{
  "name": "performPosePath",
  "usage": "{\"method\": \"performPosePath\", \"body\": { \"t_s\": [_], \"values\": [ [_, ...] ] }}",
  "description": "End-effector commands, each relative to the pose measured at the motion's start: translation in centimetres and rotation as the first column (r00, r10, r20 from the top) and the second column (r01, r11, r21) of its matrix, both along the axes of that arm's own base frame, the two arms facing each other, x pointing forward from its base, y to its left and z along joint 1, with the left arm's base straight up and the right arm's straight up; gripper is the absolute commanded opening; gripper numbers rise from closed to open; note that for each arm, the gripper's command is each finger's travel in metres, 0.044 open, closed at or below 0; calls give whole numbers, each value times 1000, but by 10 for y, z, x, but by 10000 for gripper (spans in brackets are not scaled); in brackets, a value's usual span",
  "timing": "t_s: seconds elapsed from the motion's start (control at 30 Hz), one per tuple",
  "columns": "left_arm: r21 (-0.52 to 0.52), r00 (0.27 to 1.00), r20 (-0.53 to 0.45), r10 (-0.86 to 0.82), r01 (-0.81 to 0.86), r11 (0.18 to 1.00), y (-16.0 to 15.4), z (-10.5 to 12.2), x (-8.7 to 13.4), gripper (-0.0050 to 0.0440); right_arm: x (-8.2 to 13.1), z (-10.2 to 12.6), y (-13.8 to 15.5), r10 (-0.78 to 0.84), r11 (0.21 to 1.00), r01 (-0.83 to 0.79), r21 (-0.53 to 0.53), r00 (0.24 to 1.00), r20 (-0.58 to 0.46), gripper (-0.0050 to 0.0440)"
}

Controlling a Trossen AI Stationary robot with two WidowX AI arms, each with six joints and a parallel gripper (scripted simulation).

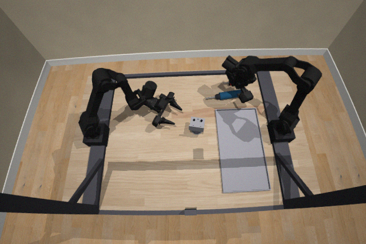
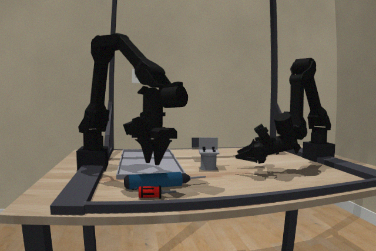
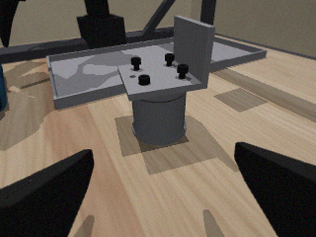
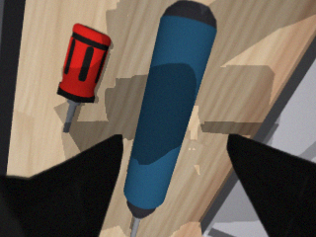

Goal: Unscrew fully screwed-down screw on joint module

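The grey joint module (image 1: pixel 196 131) (image 2: pixel 208 162) (image 3: pixel 159 118) stands upright with the bracket (image 2: pixel 209 143) (image 3: pixel 195 51) on top. Three black screws (image 3: pixel 135 62) (image 3: pixel 169 58) (image 3: pixel 183 71) stand raised; the near-left screw (image 3: pixel 144 80) has its head down at the plate. The blue electric screwdriver (image 1: pixel 229 95) (image 2: pixel 157 180) (image 4: pixel 168 99) lies on the table; its slider is not visible. My right gripper (image 2: pixel 152 163) (image 4: pixel 175 141) is open above the screwdriver, whose barrel shows between the fingertips in the right wrist view. My left gripper (image 1: pixel 178 116) (image 3: pixel 164 153) is open and empty, beside the module.
A short red screwdriver (image 2: pixel 149 191) (image 4: pixel 85 64) lies parallel to the blue one, nearer the table's frame bar (image 2: pixel 212 201). A shallow grey tray (image 1: pixel 242 173) (image 3: pixel 89 95) lies beside the module, on the right arm's side.
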State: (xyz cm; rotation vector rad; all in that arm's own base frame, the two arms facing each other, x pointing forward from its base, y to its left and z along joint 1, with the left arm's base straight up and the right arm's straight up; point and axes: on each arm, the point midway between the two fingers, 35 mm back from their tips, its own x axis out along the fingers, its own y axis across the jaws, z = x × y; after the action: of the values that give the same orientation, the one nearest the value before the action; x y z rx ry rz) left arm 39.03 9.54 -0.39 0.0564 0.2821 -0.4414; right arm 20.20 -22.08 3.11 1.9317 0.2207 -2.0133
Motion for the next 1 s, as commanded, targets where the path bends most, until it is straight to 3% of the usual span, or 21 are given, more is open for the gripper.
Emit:
{"method": "performPosePath", "body": {
  "t_s": [0.0, 0.23, 0.57, 0.97],
  "values": [
    [17, 1000, 30, -6, 6, 1000, 2, 10, 5, 400, 9, 1, -14, -141, 988, 138, 66, 989, 34, 305],
    [17, 1000, 30, -6, 6, 1000, 2, 10, 5, 400, 11, -6, -20, -236, 966, 229, 120, 971, 44, 305],
    [14, 1000, 26, -6, 6, 1000, 3, 7, 7, 400, 6, -45, -14, -239, 962, 235, 137, 971, 17, 266],
    [12, 1000, 26, -5, 4, 1000, -7, 2, 25, 400, 7, -53, -15, -234, 964, 230, 135, 972, 19, 210]
  ]
}}
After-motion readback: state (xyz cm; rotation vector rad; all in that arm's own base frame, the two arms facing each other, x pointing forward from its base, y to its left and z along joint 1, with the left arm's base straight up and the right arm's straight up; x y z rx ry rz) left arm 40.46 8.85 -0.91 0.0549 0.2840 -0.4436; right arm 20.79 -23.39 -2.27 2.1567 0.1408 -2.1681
